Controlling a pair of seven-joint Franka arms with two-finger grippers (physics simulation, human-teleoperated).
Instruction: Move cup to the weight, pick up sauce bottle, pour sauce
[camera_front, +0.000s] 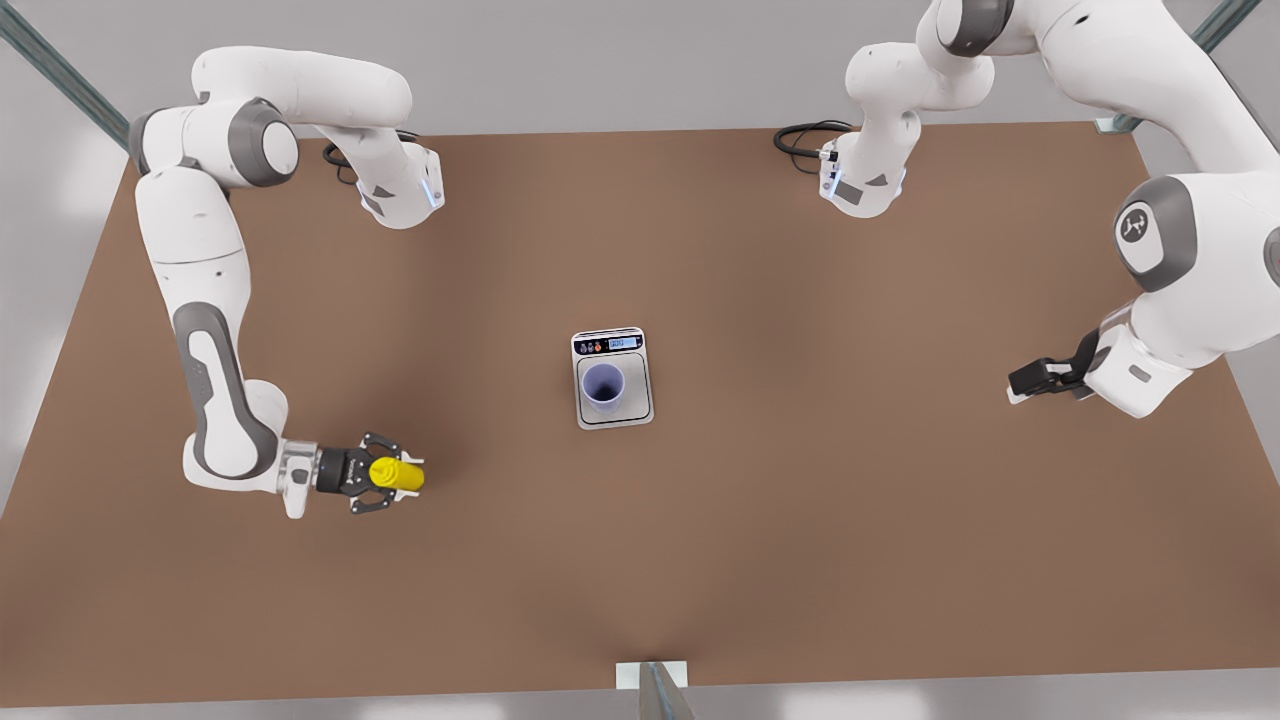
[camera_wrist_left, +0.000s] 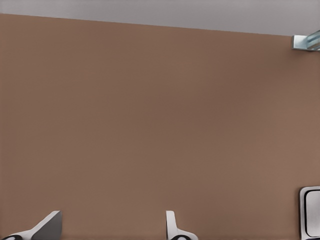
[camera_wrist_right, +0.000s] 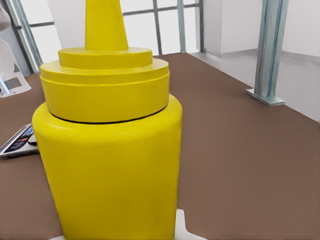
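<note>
Now, with the cup on the weight at frame centre, my right claw pinches the bottle at lower left, my spread left claw waits at right; next, I carry it over and tip.

Glossy yellow plastic sauce bottle; brushed-metal weight plate; matt brown bench; smooth white arm casings.

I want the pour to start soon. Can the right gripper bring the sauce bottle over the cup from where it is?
Probably yes. The right gripper is around the sauce bottle, and only bare table lies between it and the cup, which stands on the weight. The left gripper waits, open, far off at the front view's right.
</note>
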